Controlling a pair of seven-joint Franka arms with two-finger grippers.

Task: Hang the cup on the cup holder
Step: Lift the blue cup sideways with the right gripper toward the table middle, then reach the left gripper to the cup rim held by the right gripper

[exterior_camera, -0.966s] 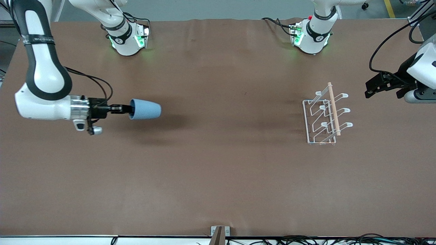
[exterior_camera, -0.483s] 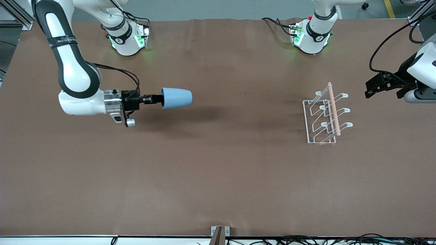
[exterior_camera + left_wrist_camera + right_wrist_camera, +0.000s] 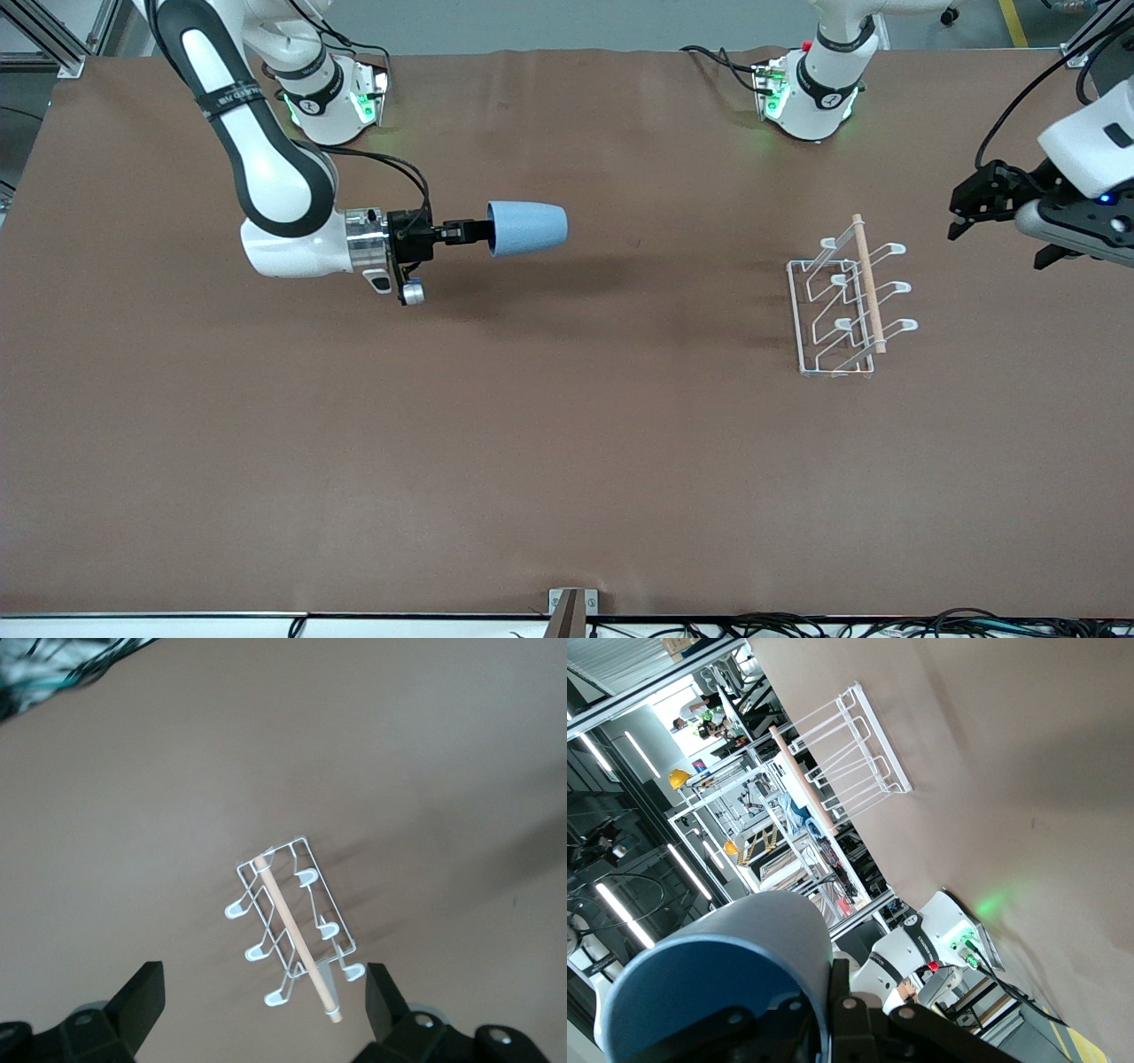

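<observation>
My right gripper (image 3: 474, 232) is shut on the rim of the light blue cup (image 3: 530, 229) and holds it on its side in the air over the table, base pointing toward the left arm's end. In the right wrist view the cup (image 3: 735, 957) fills the foreground, its wall pinched between the fingers. The white wire cup holder (image 3: 849, 297) with its wooden rod stands on the table toward the left arm's end; it shows in the right wrist view (image 3: 842, 757) and the left wrist view (image 3: 292, 926). My left gripper (image 3: 961, 208) is open and empty, up in the air beside the holder.
The brown table (image 3: 567, 443) carries nothing else. The two arm bases (image 3: 332, 102) (image 3: 811, 89) stand along its farthest edge. A small bracket (image 3: 571, 607) sits at the nearest edge, with cables below it.
My right gripper has carried the cup well toward the left arm's end and a little farther from the front camera. The left hand has turned and shifted slightly beside the holder.
</observation>
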